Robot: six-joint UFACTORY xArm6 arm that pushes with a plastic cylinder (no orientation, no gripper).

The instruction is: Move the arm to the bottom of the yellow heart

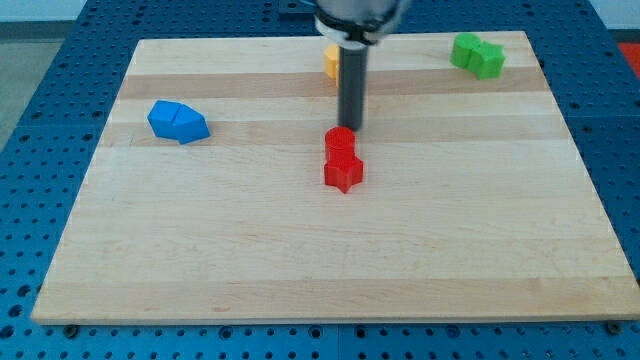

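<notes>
The yellow heart (pixel 331 62) lies near the view's top centre of the wooden board (pixel 200 250); the dark rod hides most of it, so only its left part shows. My tip (pixel 350 127) is below and slightly right of the heart, just above the red blocks. Two red blocks sit touching below the tip: a small rounded one (pixel 341 142) and a star-like one (pixel 343 173) beneath it.
A blue block (pixel 178 121) lies at the view's left. A green block (pixel 477 54) lies at the top right corner. The board rests on a blue perforated table (pixel 60 120).
</notes>
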